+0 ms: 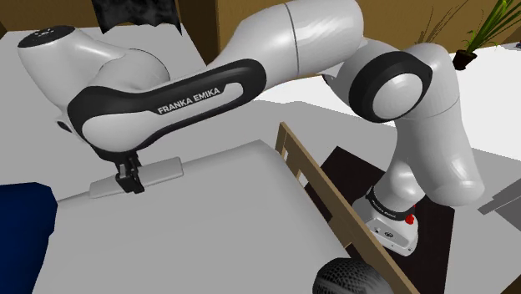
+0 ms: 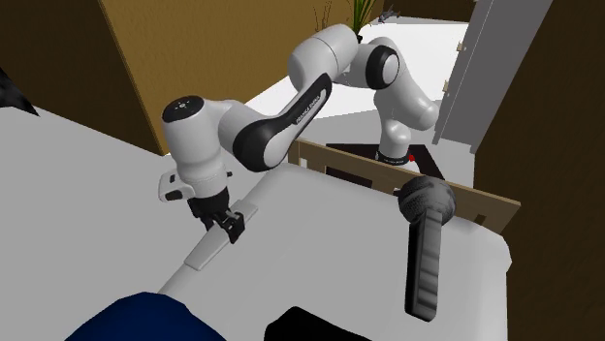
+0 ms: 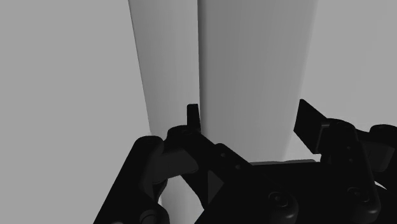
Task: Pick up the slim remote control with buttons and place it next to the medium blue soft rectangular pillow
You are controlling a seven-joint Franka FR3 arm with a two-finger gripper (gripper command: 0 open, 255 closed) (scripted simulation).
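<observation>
The slim remote [image 1: 163,171] is a long pale grey bar lying at the far edge of the light grey bed surface [image 1: 192,234]. My black gripper [image 1: 131,185] comes down on it from above, a little off its middle. In the second exterior view the gripper [image 2: 231,231] straddles the remote [image 2: 208,250]. The wrist view has the remote [image 3: 254,63] running lengthwise between my fingers, the gripper [image 3: 251,121] open across its width. No buttons can be made out. The dark blue pillow [image 1: 21,234] lies at the shoulder view's lower left, near the remote's end; the pillow [image 2: 145,320] is partly cut off.
A wooden board [image 1: 334,200] edges the bed on the stand's side. A black ribbed object with a round head [image 2: 427,242] lies on the bed near that board. Another black shape [image 2: 310,325] sits beside the pillow. Brown walls and a plant [image 1: 488,33] stand behind.
</observation>
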